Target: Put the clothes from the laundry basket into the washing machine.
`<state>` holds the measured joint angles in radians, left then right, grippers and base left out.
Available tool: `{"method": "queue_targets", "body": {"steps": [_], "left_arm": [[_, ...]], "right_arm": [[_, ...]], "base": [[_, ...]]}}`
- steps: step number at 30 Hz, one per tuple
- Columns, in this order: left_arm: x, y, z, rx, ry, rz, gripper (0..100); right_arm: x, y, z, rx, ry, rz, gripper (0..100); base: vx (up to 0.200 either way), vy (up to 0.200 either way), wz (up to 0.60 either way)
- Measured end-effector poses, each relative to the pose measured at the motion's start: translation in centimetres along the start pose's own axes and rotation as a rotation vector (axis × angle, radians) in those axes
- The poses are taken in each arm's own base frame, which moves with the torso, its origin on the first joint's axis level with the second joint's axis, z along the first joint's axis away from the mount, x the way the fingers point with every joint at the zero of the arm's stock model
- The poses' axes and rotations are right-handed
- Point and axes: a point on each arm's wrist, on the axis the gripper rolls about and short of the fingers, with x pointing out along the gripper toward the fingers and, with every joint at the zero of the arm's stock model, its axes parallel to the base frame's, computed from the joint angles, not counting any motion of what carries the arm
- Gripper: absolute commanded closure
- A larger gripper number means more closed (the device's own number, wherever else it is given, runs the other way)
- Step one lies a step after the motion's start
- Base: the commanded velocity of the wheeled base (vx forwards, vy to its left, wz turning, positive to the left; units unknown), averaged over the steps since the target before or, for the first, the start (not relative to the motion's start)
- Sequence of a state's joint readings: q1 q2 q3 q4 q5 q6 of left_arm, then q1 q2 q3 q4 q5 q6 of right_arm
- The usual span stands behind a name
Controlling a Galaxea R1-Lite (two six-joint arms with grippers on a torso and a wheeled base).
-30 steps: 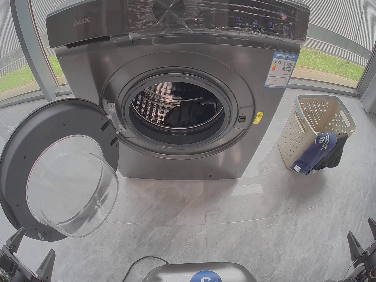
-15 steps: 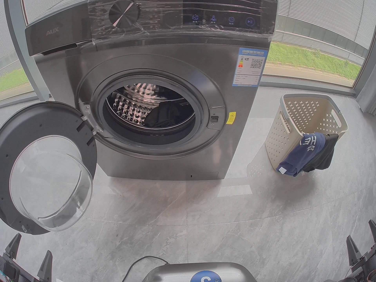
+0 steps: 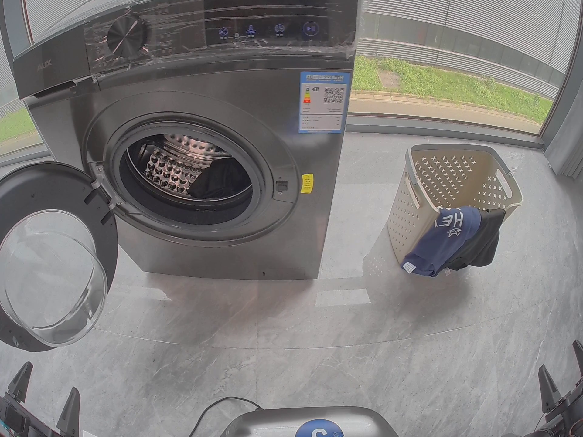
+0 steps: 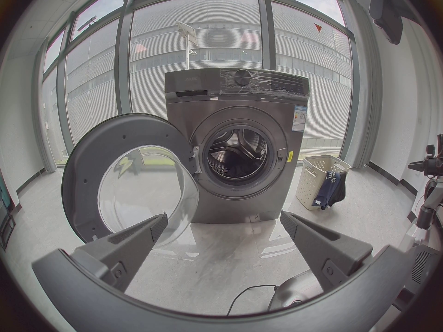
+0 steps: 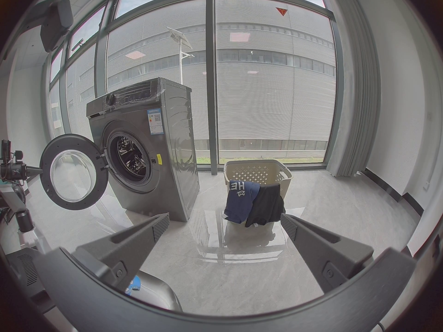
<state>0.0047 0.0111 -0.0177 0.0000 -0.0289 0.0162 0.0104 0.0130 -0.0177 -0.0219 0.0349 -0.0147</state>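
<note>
Head view: blue T-shirt (image 3: 442, 241) and black garment (image 3: 484, 245) hang over the laundry basket's (image 3: 405, 213) near rim, long axes down its wall.
Washing machine (image 3: 182, 92): left of the basket, door (image 3: 54, 189) open, dark garment (image 3: 221, 178) inside.
Pincers: left pincer (image 3: 47, 388) and right pincer (image 3: 562, 365) both spread wide, empty, well short of the basket.
Nearer arm: right, by my judgement.

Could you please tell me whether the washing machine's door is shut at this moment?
No, the door is swung wide open beside the washing machine, leaving the round opening uncovered.
</note>
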Motion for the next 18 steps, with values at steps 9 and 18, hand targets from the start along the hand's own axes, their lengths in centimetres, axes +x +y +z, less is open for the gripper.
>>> {"method": "queue_targets", "body": {"steps": [9,18], "left_arm": [[0.0,0.02,0.0,-0.007,0.0,0.005,0],[0.0,0.02,0.01,-0.016,0.0,0.002,0]], "right_arm": [[0.0,0.0,0.01,0.0,-0.001,0.0,0],[0.0,0.0,0.01,0.0,-0.001,0.0,0]], "base": [[0.0,-0.2,0.0],[0.0,-0.2,0.0]]}}
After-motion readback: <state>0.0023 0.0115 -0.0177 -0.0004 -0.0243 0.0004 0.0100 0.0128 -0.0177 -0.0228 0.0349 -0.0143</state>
